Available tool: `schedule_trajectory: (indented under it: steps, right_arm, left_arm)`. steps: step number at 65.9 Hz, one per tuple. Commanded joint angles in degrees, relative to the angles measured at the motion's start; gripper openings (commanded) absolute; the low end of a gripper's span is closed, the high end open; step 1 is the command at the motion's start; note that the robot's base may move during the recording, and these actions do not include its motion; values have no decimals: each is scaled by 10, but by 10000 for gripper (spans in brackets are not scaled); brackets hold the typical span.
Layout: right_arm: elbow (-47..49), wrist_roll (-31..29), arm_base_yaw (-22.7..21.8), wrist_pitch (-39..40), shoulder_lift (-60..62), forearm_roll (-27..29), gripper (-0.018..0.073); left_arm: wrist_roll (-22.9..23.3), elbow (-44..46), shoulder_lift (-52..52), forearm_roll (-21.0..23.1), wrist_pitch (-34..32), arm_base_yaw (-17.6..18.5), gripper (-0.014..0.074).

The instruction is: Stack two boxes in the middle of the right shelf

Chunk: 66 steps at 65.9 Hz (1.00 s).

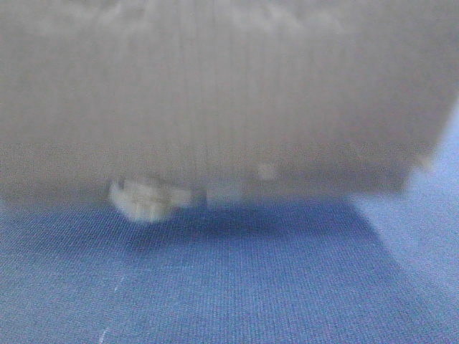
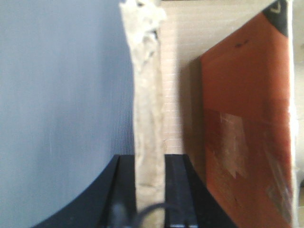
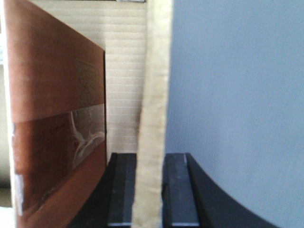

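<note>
Between the clamped jaws of the left gripper, a frayed wall of the box runs edge-on straight away; the right gripper clamps another wall likewise. Frontally, the box's long side lies crosswise above a blue surface.

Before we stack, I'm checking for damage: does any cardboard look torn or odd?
Yes: the cardboard edge in the left gripper is ragged and crumpled near its top, with torn tape. The flap in the right gripper looks clean.
</note>
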<state>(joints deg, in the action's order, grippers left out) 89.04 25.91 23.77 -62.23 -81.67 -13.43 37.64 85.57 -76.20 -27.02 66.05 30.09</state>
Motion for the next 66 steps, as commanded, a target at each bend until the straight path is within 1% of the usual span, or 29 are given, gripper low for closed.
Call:
schedule_trajectory:
  steps: [1,5,9,23,29,38,44,60,66]
  right_arm:
    - [21,11,-8,23,7,-99,-153]
    - [31,11,-8,43,7,-120,-153]
    - [41,11,-8,56,7,-124,-153]
    - [84,17,-8,92,7,-124,-153]
    - [104,17,-8,92,7,-124,-153]
    - [116,17,-8,97,7,-124,-153]
    - [116,17,-8,107,7,-124,-153]
    - [116,17,-8,138,19,-124,-153]
    - [116,17,-8,143,27,-124,-153]
  left_arm:
    - [5,32,11,-72,15,-2,-111]
    - [5,50,11,-95,4,-2,-111]
    - [5,65,11,-110,-7,-2,-111]
    - [5,107,11,-118,-54,-2,-111]
    - [5,123,11,-132,-59,-2,-111]
    - [5,145,10,-135,-61,-2,-111]
    - [5,157,10,-141,-76,-2,-111]
    - [5,168,6,-144,-68,-2,-111]
    - [-2,187,-11,-144,-34,-2,-111]
